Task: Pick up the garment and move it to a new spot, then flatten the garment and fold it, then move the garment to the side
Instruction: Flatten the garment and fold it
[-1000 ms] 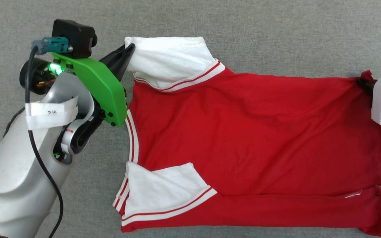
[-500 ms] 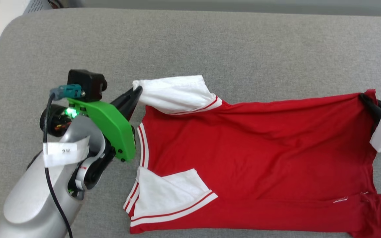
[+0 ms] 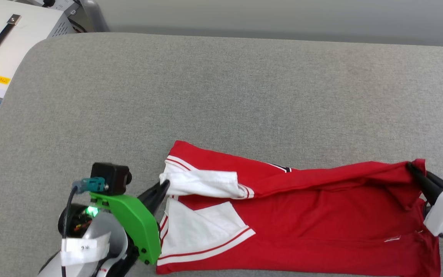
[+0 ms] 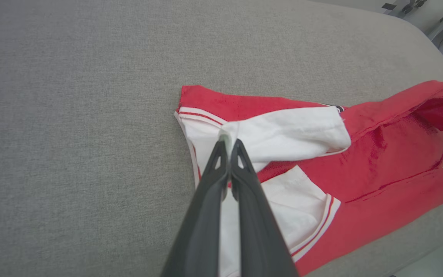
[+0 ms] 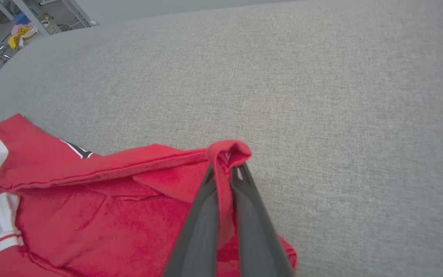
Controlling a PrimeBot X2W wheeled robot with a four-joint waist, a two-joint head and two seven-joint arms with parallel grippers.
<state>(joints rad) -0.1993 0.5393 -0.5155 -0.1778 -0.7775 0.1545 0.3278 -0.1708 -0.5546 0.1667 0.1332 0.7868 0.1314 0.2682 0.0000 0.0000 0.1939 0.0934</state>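
Two grippers are pinching the garment [image 3: 321,219] tight: the left gripper [image 3: 163,186] on a white sleeve [image 3: 202,184], the right gripper [image 3: 413,169] on the red bottom corner [image 5: 229,150]. It looks soft, light and floppy, so corners are good places to hold. It lies on the grey desk [image 3: 221,96], stretched between them.

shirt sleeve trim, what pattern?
The trim is white with a thin red stripe, edging the white sleeve of the garment; clearest in head view.
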